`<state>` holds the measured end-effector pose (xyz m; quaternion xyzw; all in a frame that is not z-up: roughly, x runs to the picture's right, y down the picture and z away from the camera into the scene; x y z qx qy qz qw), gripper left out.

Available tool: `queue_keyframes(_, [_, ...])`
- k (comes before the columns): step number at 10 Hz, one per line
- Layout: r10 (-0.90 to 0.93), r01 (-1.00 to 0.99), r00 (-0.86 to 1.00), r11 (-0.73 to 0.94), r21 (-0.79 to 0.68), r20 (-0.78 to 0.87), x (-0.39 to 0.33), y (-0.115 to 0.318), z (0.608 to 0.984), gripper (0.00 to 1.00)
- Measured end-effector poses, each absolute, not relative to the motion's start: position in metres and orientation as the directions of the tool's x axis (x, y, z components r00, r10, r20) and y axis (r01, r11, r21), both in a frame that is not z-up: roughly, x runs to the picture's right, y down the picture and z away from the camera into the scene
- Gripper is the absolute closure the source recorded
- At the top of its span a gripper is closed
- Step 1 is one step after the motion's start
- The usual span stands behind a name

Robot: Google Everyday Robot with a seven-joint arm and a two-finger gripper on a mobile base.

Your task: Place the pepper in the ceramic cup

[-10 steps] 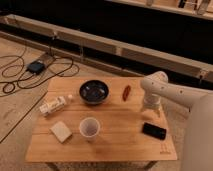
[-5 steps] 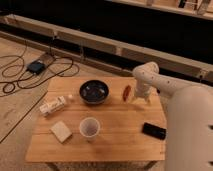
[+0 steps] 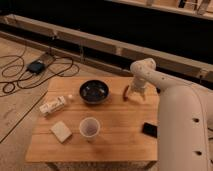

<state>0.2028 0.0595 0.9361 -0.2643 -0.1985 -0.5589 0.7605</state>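
Note:
The pepper (image 3: 126, 92) is a slim dark-red chili lying on the wooden table (image 3: 120, 130), right of the dark bowl (image 3: 94, 91). My gripper (image 3: 135, 93) hangs from the white arm, pointing down just right of the pepper, near the table surface. The ceramic cup (image 3: 89, 128) is pale and round with a greyish inside; it stands upright near the table's front middle, well away from the gripper.
A white bottle (image 3: 53, 105) lies on its side at the left edge and a pale sponge-like block (image 3: 61, 131) at the front left. A black flat device (image 3: 149, 129) lies at the right. Cables and a power brick (image 3: 36, 66) lie on the floor to the left.
The arm has swung from the table's right side toward the far middle. The gripper has moved beside the pepper. The objects on the table have not moved.

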Motion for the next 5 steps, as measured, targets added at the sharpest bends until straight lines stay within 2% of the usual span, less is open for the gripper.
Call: queue_keyframes(5, [-0.754,0.966,0.256,0.231,-0.121,0.604,0.186,0.041,0.952,0.29])
